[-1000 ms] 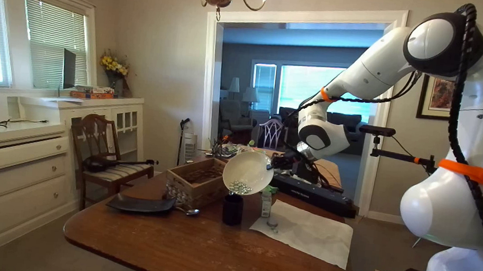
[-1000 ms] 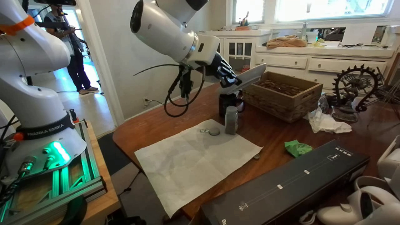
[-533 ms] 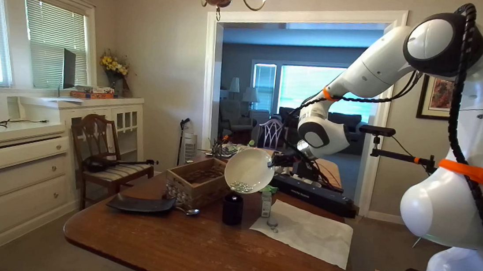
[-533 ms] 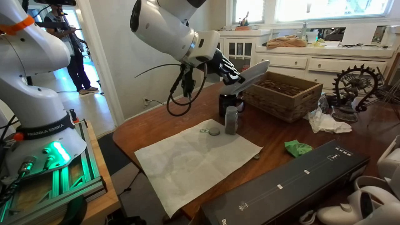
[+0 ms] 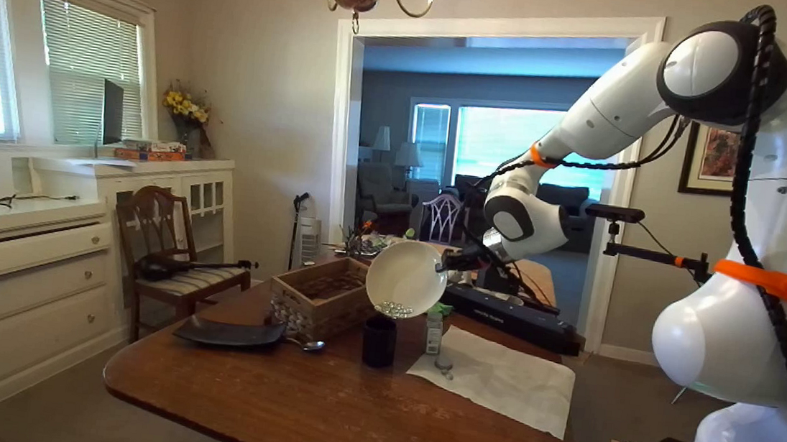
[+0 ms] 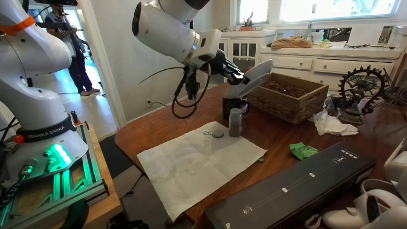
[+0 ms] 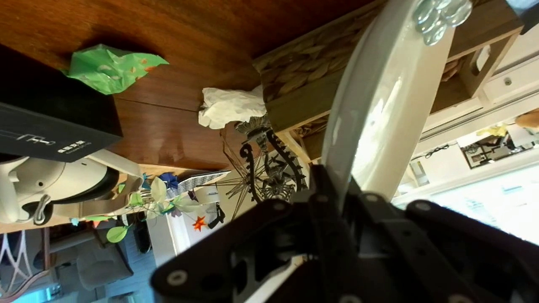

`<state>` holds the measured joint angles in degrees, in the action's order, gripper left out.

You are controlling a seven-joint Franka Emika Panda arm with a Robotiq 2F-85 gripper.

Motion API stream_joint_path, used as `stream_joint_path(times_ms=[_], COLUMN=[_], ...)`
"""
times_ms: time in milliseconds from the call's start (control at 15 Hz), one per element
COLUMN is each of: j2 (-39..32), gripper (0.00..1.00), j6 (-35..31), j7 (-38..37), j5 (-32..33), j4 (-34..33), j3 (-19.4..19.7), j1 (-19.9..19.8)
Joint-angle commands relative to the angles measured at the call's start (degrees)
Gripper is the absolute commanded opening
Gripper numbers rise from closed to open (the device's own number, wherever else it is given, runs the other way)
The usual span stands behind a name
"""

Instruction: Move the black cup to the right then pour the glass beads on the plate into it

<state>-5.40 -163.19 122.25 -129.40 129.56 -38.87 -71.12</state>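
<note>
Clear, shiny beads [image 5: 396, 310] sit low on the tilted white plate [image 5: 406, 271].

Overbright window [image 6: 338, 9]; glare on plate [image 7: 385, 111]

"How is the plate [image 5: 404, 271] sitting?"
"It's being held over the bench [image 5: 318, 405], steeply tilted, its white, round, shallow face showing."
"And the beads [image 5: 395, 310]?"
"They're lying bunched on it, near its lower edge, glinting clear and faintly green."
"Where is the cup [image 5: 379, 344] standing?"
"Upright on the bench, right beneath that edge. It's looking black and cylindrical, and its handle [image 6: 248, 107] is showing in an exterior view."
"Is the plate touching it?"
"I'm not managing to tell."
</note>
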Motion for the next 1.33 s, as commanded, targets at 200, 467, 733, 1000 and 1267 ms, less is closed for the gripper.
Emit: stream_joint_path(times_ms=[200, 467, 733, 1000, 1267], j2=[1.06, 1.1, 1.32, 2.46, 2.43], gripper=[0.02, 0.02, 0.02, 0.02, 0.02], j6=[1.12, 2.09, 3.8, 6.29, 10.55], j7=[12.72, 18.4, 24.23, 25.8, 31.01], j5=[-9.6, -13.5, -16.46, -14.3, -15.38], j4=[-0.59, -0.32, 0.19, 1.23, 2.2], j3=[0.32, 0.17, 0.07, 0.71, 0.72], j1=[1.06, 1.85, 2.87, 3.35, 3.24])
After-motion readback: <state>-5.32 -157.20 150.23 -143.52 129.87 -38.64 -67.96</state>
